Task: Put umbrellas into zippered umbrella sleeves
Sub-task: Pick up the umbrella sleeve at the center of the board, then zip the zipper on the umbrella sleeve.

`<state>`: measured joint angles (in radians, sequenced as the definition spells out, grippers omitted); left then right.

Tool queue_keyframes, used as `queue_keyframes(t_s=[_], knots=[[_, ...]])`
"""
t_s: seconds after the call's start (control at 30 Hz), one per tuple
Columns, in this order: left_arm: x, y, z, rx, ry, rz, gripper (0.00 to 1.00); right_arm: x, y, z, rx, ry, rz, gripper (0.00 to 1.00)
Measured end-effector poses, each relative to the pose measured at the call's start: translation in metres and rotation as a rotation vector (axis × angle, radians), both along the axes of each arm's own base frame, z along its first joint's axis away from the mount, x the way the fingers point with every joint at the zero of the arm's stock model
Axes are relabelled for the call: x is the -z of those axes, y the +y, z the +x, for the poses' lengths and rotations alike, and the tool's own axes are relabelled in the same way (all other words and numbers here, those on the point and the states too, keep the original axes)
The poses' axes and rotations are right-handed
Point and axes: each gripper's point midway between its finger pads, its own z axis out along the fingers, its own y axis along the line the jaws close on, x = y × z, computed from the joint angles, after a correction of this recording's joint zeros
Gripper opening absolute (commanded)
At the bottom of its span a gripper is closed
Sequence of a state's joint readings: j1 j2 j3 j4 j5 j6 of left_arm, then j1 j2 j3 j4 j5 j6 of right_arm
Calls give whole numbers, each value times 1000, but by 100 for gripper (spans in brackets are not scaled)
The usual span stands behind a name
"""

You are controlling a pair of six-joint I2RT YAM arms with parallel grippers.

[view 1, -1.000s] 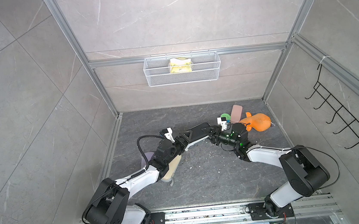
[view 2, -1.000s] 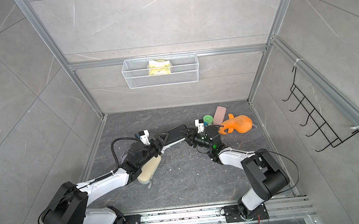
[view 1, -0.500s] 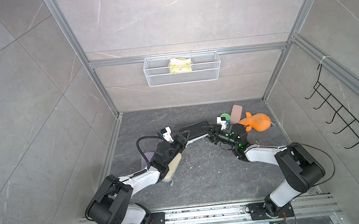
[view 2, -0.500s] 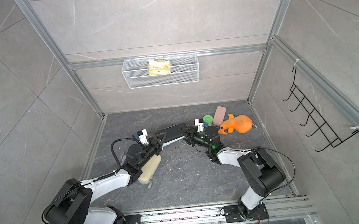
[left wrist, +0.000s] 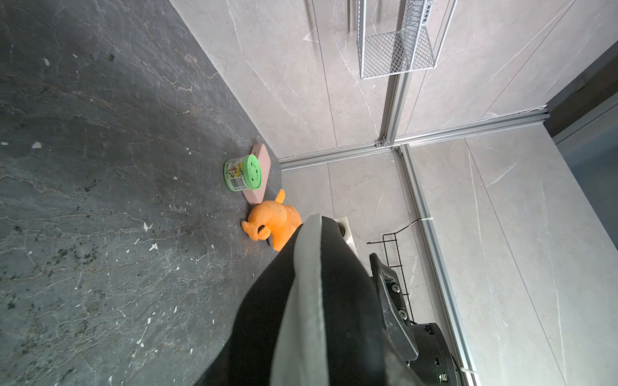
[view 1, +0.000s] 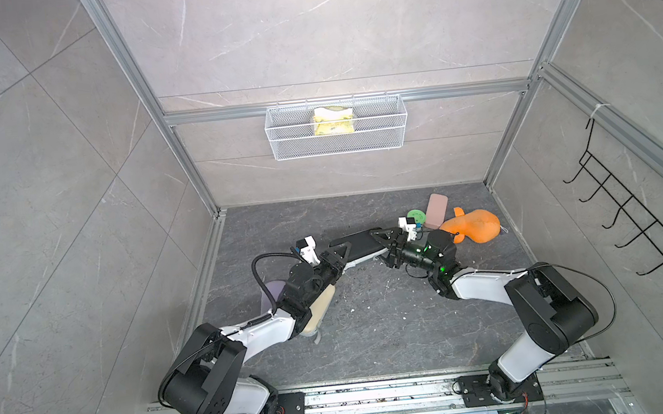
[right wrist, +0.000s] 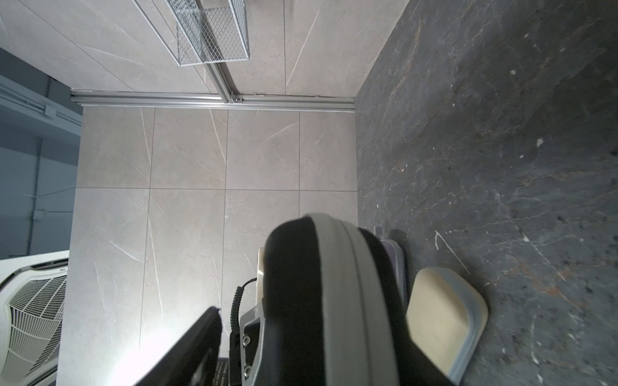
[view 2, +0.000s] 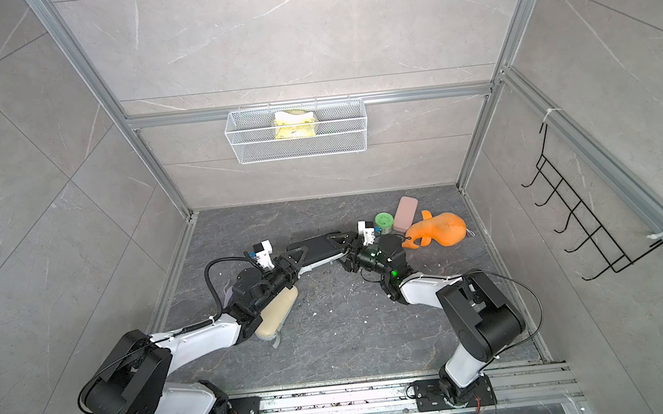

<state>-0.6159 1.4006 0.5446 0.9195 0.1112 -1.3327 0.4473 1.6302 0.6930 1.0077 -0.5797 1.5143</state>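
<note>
A black zippered sleeve (view 1: 360, 243) with a grey zipper band hangs well above the dark floor in both top views (view 2: 317, 247), between my two grippers. My left gripper (view 1: 345, 254) is shut on its left end, and the shell (left wrist: 317, 300) fills the lower middle of the left wrist view. My right gripper (view 1: 383, 244) stands open around the right end; in the right wrist view one finger stands clear of the shell (right wrist: 327, 300). A closed cream sleeve (view 1: 320, 306) and a lilac sleeve (view 1: 274, 292) lie under my left arm. The umbrellas are out of view.
An orange plush toy (view 1: 475, 229), a flat pink case (view 1: 436, 210) and a green tub (view 1: 415, 215) sit at the back right of the floor. A white wire basket (view 1: 336, 126) hangs on the back wall. A black hook rack (view 1: 629, 220) is on the right wall.
My left gripper has closed on the black sleeve's left end. My right gripper has opened its jaws at the other end. The sleeve has barely moved.
</note>
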Motion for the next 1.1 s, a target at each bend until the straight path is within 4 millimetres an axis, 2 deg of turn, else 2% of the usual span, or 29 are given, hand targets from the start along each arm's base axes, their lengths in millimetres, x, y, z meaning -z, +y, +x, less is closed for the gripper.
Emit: queue_keyframes(t_s=[0.07,0.13,0.3,0.4,0.53,0.77,0.93,1.1], knots=[[2,4,3,-10,7,4,7,9,-6,-3,3,3,-22,74],[5,10,7,-30,19,14,7,20,-14,-8,13,5,-58,70],[16,23,10,-88,59,74,7,42,-28,-31,50,-45,-206,62],[14,24,10,-97,42,110,7,43,-31,-43,97,-151,-368,60],[3,14,10,-84,-18,178,7,33,-16,-55,107,-333,-566,58],[-24,-12,0,-39,-126,222,7,32,-9,-49,166,-479,-785,51],[-24,-20,-7,-26,-145,244,7,33,-4,-42,204,-502,-847,44],[-26,-24,-8,-30,-157,252,7,26,0,-39,227,-522,-864,31]])
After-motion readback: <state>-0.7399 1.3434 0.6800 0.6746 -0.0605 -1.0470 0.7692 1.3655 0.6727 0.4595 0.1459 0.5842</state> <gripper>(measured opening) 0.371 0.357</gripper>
